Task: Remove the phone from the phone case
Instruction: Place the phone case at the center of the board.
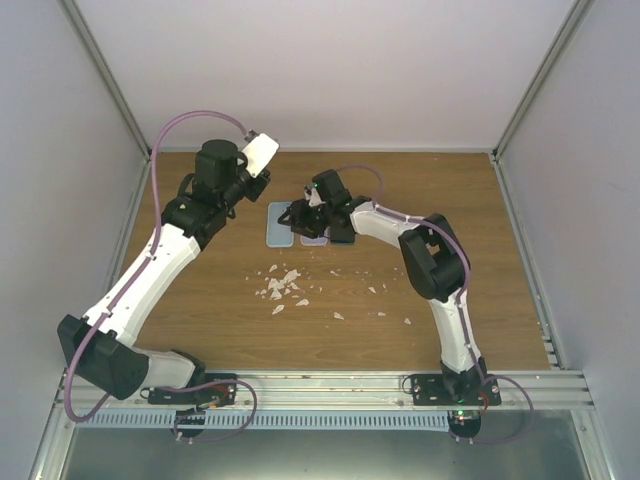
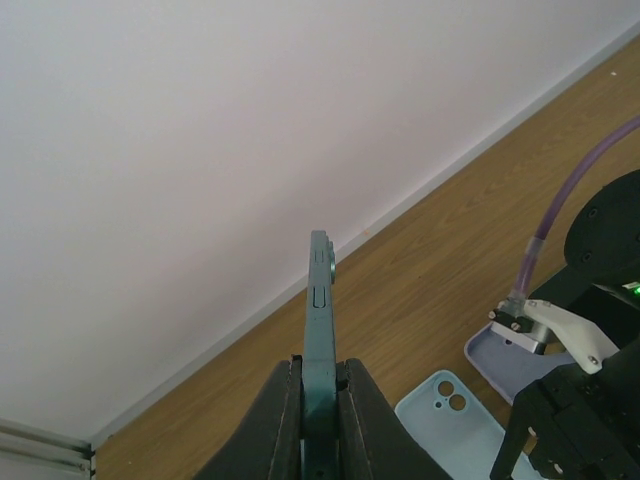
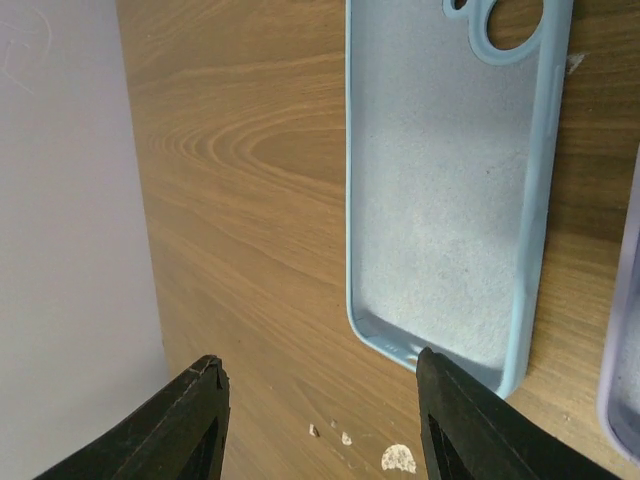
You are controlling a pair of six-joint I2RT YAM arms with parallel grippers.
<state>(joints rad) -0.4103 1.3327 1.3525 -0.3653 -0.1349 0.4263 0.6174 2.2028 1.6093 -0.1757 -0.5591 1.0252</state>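
Clearly the left tool (image 2: pixel 318 365) is clenched on a slim dark teal phone (image 2: pixel 320 285). Its two black fingers press the flat faces at the lower end, so the slab stands upright and edge-on with its side buttons showing. The phone is raised above the wooden counter (image 1: pixel 480 260), near the far edge.

Below that grip, a pale blue soft silicone case (image 3: pixel 450 200) lies on the counter, open side up and empty, its camera cut-out and matte lining plain to see. It sits toward the far edge, left of centre. Beside it lies a lavender case (image 2: pixel 492 352), also open side up.

The right tool (image 3: pixel 320 365) hangs released over the near end of the pale blue case, one finger above the case's corner and the other over bare wood. Whether it touches the rim I cannot tell. White crumbs (image 1: pixel 282 284) are scattered around the middle of the counter.

Judging by this, the phone is already free of its case. It should handle as a stiff, fairly dense slab with slick faces, and a drop could crack it. A hold across the broad faces, low and centred, looks right; pinching the thin edges would invite a slip or a pressed button. The case, by contrast, is light and floppy, and is best pinned at a corner or rim.
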